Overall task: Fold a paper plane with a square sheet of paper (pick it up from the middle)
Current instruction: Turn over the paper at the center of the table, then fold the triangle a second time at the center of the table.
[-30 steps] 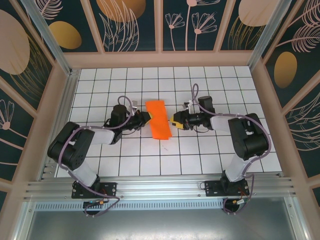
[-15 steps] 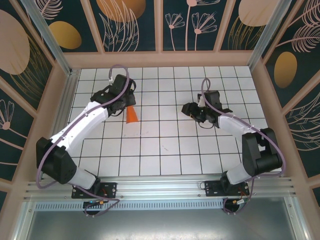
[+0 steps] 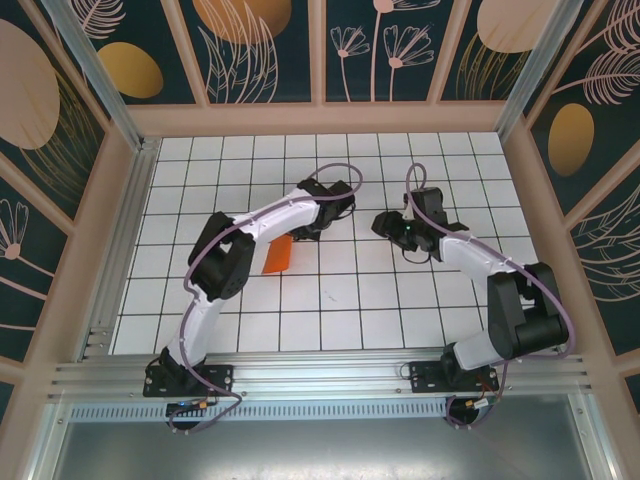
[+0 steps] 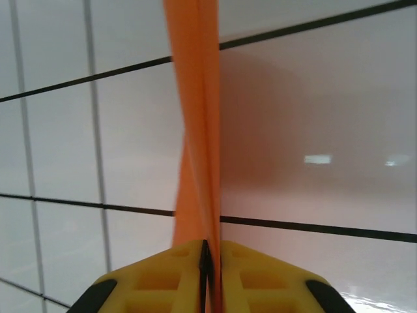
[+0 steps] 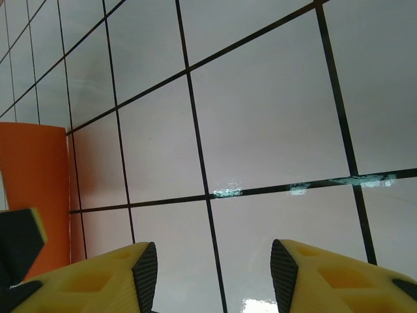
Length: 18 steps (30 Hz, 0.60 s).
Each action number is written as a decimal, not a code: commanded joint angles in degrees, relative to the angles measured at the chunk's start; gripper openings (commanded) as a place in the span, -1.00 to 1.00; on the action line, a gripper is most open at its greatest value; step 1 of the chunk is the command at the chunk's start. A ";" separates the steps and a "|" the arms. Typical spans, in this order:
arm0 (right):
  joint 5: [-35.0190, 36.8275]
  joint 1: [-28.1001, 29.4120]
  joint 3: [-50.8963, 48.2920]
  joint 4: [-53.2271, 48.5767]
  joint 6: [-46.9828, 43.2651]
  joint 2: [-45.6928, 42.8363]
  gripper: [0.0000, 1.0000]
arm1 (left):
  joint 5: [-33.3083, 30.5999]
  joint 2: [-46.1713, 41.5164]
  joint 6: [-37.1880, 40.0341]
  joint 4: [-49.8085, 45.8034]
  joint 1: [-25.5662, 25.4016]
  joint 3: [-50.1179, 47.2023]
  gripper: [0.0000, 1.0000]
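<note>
Looking down from the overhead camera, the left arm [image 3: 262, 215] is bent right back over the white grid-tiled table [image 3: 420, 300], and its own forearm covers most of the action. Just a narrow orange slip of the paper plane [image 3: 277, 256] pokes out from beneath it, left of centre. Its nose and folds are impossible to read from up here, and so is whether it touches the tiles. Across the way the right gripper [image 3: 381, 222] points left, well apart from the paper and too small and dark to judge the jaws.

Over to the left wrist camera, and it's plain. The left gripper [image 4: 207, 251] has its two yellow fingers [image 4: 163, 277] pressed together on the paper plane [image 4: 195, 130]. The paper is seen edge-on, running straight up the picture and cut off at the top. The layers blur together, so there's no counting the folds. An orange glow lies on the tiles beside it.

Right wrist camera now. The right gripper [image 5: 214, 261] has its jaws standing apart, with bare tile between the yellow fingers [image 5: 326, 277], and it grips nothing. The orange paper [image 5: 32, 176] stands at the left edge, cropped by the frame. A dark block [image 5: 16, 244] with a yellow rim sits in front of it at lower left, too cut off to name.
</note>
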 commanded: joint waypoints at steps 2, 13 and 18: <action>1.01 -0.83 -0.43 -1.43 -1.11 -2.05 0.03 | 8.47 2.74 1.08 4.18 -0.51 2.73 -0.55; 4.86 2.34 5.60 -5.14 -3.08 1.32 0.04 | 23.48 -16.29 2.47 23.65 3.52 -12.32 0.27; 8.29 13.19 15.33 -8.40 -2.87 11.28 0.00 | 31.50 -30.80 -2.47 39.69 11.62 -34.08 0.43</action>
